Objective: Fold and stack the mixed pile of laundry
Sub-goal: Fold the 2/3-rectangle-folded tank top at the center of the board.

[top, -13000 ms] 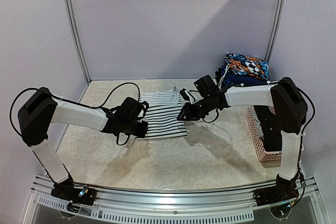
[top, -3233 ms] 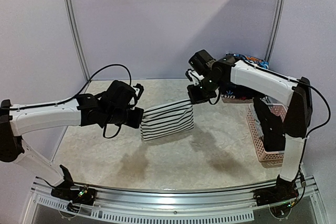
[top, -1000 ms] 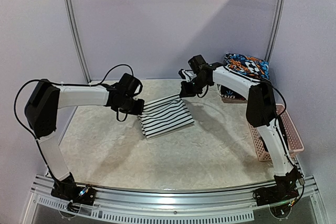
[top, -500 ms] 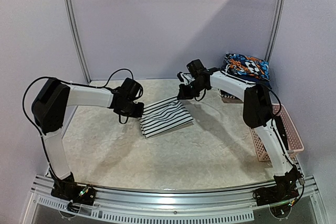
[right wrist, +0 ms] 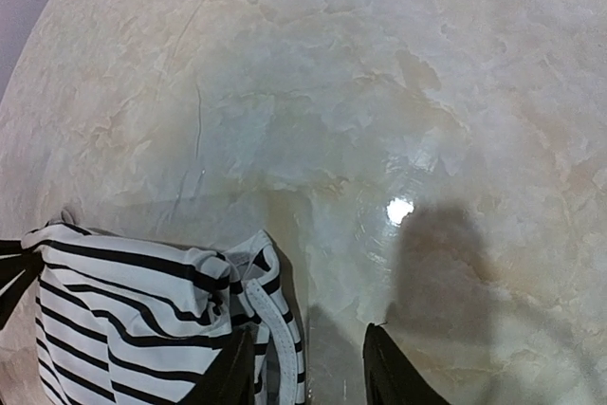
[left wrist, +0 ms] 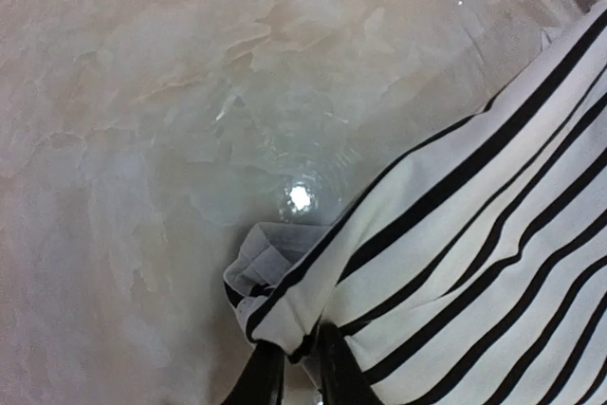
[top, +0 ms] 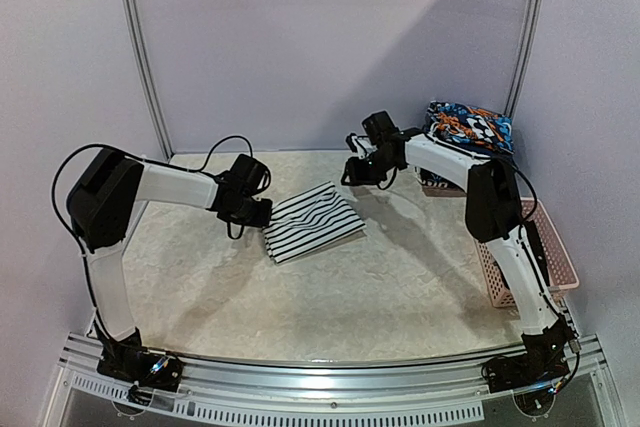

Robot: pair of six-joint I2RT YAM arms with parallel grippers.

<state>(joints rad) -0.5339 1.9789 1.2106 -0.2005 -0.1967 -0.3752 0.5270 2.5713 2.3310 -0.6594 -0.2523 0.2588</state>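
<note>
The striped garment [top: 312, 221] was soft matt cloth; the surface [top: 400, 287] glossy, smooth, marble-patterned; the basket [top: 560, 267] pink plastic lattice.

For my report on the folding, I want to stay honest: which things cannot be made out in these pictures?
- Left wrist view: whether the left gripper grips the striped garment; cloth covers its fingertips, the bottom edge cuts them.
- Top view: what the pink basket holds; the right arm hides it.
- Top view: how many pieces the colourful stack has; too small.
</note>
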